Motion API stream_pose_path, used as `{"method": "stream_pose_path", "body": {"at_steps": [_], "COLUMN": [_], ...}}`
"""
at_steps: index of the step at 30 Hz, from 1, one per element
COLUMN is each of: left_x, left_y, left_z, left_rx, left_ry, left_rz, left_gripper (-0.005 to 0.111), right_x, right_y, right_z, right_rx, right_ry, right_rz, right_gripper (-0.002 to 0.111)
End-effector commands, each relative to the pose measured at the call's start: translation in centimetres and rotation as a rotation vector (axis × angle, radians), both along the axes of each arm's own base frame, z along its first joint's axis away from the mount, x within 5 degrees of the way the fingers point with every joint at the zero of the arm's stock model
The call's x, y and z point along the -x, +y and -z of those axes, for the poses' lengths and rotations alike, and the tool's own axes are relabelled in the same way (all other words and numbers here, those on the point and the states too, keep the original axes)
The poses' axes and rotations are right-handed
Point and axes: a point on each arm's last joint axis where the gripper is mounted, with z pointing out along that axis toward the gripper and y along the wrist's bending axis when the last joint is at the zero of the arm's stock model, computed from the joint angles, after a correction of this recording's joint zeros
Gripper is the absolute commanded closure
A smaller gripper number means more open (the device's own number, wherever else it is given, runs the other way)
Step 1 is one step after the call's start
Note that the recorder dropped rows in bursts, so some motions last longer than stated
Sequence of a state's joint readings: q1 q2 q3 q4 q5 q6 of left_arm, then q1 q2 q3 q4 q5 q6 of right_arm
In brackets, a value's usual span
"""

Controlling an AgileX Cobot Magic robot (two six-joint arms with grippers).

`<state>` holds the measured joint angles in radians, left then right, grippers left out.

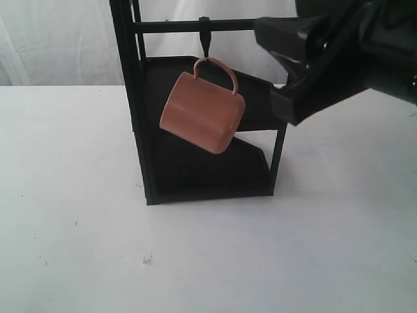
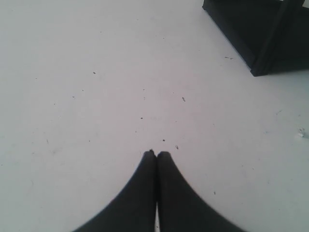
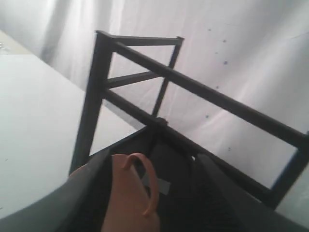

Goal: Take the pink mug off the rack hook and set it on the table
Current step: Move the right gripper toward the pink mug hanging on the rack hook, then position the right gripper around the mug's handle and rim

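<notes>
The pink mug [image 1: 201,114] hangs tilted by its loop handle from the rack hook [image 1: 206,40] on a lower crossbar of the black rack [image 1: 133,98]. My right gripper [image 1: 270,65] is open just right of the mug, at its height. In the right wrist view the mug [image 3: 126,198] lies between the two dark fingers [image 3: 79,195], close against one of them, handle up. My left gripper [image 2: 156,154] is shut on nothing, low over the white table [image 2: 96,96]; it does not show in the exterior view.
The rack stands on the white table [image 1: 78,228] with two dark shelves behind the mug. One corner of the rack's base [image 2: 260,43] shows in the left wrist view. A white curtain [image 1: 58,39] hangs behind.
</notes>
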<state>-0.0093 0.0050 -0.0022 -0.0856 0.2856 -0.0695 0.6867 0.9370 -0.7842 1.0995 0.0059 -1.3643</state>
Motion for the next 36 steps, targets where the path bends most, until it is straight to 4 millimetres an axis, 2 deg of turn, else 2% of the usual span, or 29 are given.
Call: {"method": "stream_pose_path", "body": {"at_steps": [1, 3, 6, 10, 13, 20, 28, 32, 36], "left_x": [0.0, 0.0, 0.0, 0.0, 0.0, 0.0, 0.0, 0.0, 0.0], "left_y": [0.0, 0.0, 0.0, 0.0, 0.0, 0.0, 0.0, 0.0, 0.0], "left_z": [0.0, 0.0, 0.0, 0.0, 0.0, 0.0, 0.0, 0.0, 0.0], "left_rx": [0.008, 0.008, 0.008, 0.008, 0.008, 0.008, 0.008, 0.008, 0.008], "left_ry": [-0.003, -0.003, -0.003, -0.003, -0.003, -0.003, -0.003, -0.003, -0.003], "left_rz": [0.002, 0.002, 0.002, 0.002, 0.002, 0.002, 0.002, 0.002, 0.002], "left_gripper": [0.107, 0.107, 0.107, 0.107, 0.107, 0.107, 0.107, 0.107, 0.107], "right_x": [0.4, 0.3, 0.1, 0.2, 0.1, 0.0, -1.6, -2.0, -2.8], "right_y": [0.1, -0.1, -0.6, -1.0, -0.9, 1.9, 4.2, 4.4, 3.9], "right_z": [0.0, 0.1, 0.7, 1.6, 1.7, 2.5, 4.7, 4.6, 3.3], "right_rx": [-0.002, -0.004, -0.063, 0.034, 0.094, 0.237, 0.292, 0.302, 0.298], "right_ry": [0.030, 0.048, 0.186, 0.217, 0.174, 0.043, 0.061, 0.066, 0.063], "right_rz": [-0.032, -0.007, 0.058, 0.086, 0.074, -0.037, -0.087, -0.079, -0.018], "right_gripper": [0.059, 0.059, 0.059, 0.059, 0.059, 0.059, 0.059, 0.059, 0.059]}}
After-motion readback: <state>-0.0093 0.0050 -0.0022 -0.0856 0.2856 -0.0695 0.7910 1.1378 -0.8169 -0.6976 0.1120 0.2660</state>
